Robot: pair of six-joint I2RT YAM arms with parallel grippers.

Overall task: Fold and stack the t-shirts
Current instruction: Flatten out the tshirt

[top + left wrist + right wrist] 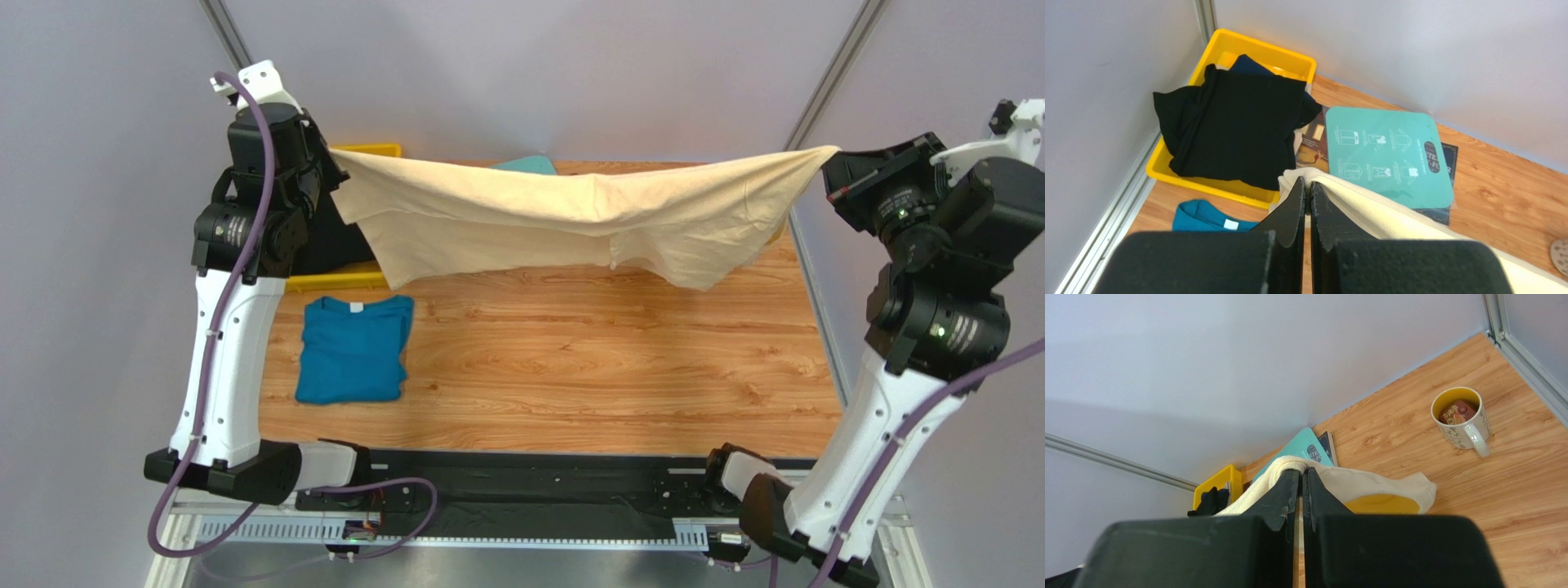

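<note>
The left hand and right hand each pinch an edge of the pale cream-yellow cloth t-shirt, stretched in the air above the wooden tabletop; 1 folded teal-blue cloth t-shirt lies on it.

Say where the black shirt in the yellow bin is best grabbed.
Probably the loose flap spilling over the rim of the yellow bin, pinched from above. The black shirt lies crumpled in a heap, so that overhanging edge looks like the easiest free cloth to pinch.
</note>
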